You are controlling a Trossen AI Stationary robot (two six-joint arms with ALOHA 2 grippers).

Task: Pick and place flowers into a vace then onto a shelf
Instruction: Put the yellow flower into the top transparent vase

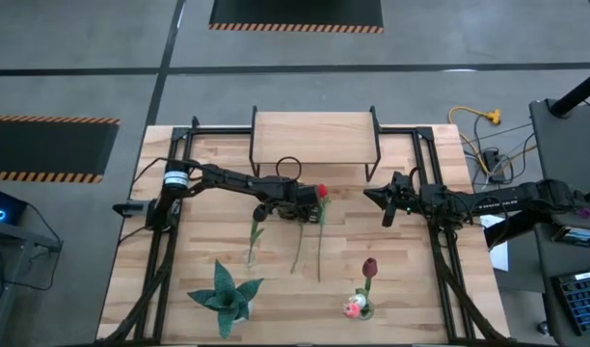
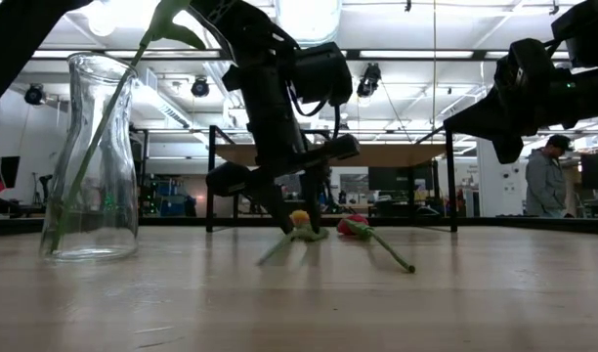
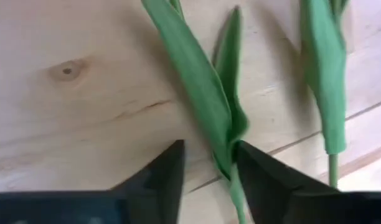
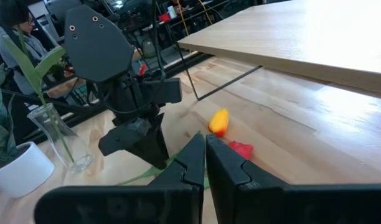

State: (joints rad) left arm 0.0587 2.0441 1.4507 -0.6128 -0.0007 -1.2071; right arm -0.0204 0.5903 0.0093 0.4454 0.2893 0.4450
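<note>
A: How do the jaws of the left gripper [image 3: 206,180] stand?

B: They are open a little, low over the table [image 1: 411,280], and one green stem with a long leaf [image 3: 206,99] passes between the two dark fingers [image 3: 162,177]. I cannot tell if the fingers press it.

A: Which flower is it?

B: In the low view the gripper comes down just behind a yellow-orange tulip [image 2: 299,219]. A red tulip [image 2: 354,227] lies just beside it, with its thin stem running over the wood. In the high view two stems lie side by side in front of the shelf [image 1: 312,136], and the gripper is at their head ends.

A: And the right gripper [image 4: 205,163]?

B: Its jaws are closed together and hold nothing. It hangs above the table, well apart from the flowers, to the right of the shelf's black legs.

A: What stands around?

B: A clear glass vase [image 2: 91,161] with one green stem inside stands near the front edge. A maroon tulip [image 1: 369,267] is near it, and a spiky teal plant [image 1: 224,294] stands at the front left. The planks between the arms are bare, pale and smooth. A person [image 2: 547,183] stands in the room behind.
</note>
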